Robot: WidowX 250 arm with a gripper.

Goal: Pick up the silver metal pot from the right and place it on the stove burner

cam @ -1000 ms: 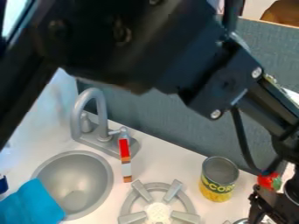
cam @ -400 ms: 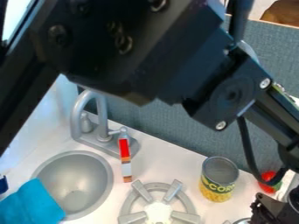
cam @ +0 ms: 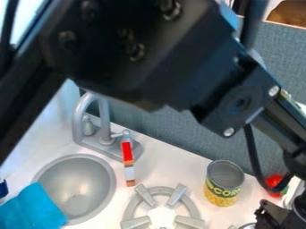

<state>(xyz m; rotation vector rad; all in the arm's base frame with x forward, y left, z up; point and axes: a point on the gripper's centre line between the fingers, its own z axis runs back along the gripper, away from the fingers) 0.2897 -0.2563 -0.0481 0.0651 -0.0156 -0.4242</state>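
1. The red-and-green thing (cam: 274,181) sits at the right, partly behind the arm's cable (cam: 253,154); its long axis and direction can't be told.
2. The gripper (cam: 270,218) has moved slightly lower in view.
3. The thing lies just above the gripper in view; open or closed, I cannot tell.

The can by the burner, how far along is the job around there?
Nothing looks clearly finished: the can stands upright beside the burner. In hand, I can't tell; the gripper is low at the right, near the red object. Probably left: whatever handling that red object needs.
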